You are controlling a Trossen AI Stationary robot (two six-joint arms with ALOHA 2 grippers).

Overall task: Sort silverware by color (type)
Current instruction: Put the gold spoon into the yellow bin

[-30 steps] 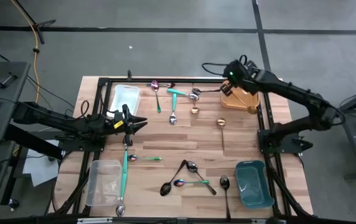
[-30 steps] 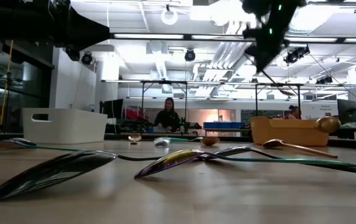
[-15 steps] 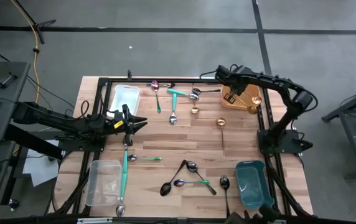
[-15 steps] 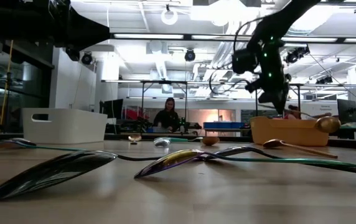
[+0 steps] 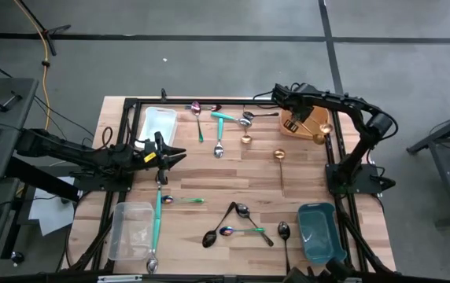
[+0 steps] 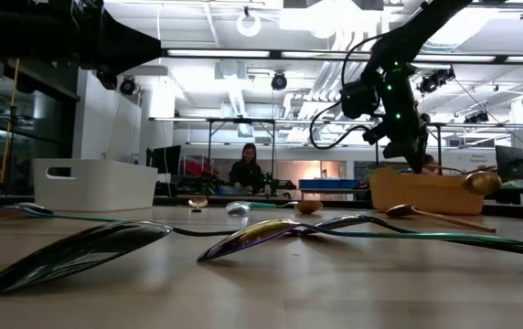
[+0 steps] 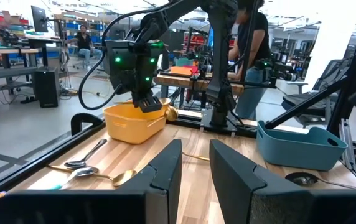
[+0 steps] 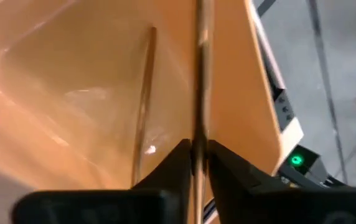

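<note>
Slim gold, black, rainbow and teal-handled silverware [image 5: 233, 224] lies scattered flat on the wooden table. My right gripper [image 5: 294, 118] is down inside the orange bin [image 5: 310, 126] at the far right, opening around a slim gold utensil [image 8: 199, 74]. A second gold shaft [image 8: 144, 106] shows on the bin's wall. One gold spoon [image 5: 323, 128] leans on the bin's rim. My left gripper [image 5: 176, 155] hovers open over the table's left half, touching nothing. My right gripper has the gold utensil's thin shaft [image 8: 199, 118] between its two fingers [image 8: 224, 158]. The shaft runs straight on past the fingertips, along them, into the orange bin. The fingers slant down into the bin from above. Which end they have is hidden.
A white bin [image 5: 156, 123] stands at the far left, a clear bin [image 5: 130, 229] at the near left, a teal bin [image 5: 319, 232] at the near right. A black frame [image 5: 331, 157] edges the table. People [image 6: 246, 169] are in the room behind.
My right gripper has come down from high above the table's far right into the orange bin, most of the drop in the first half second, and the arm has folded at the elbow. The left arm and the silverware on the table have stayed put.
</note>
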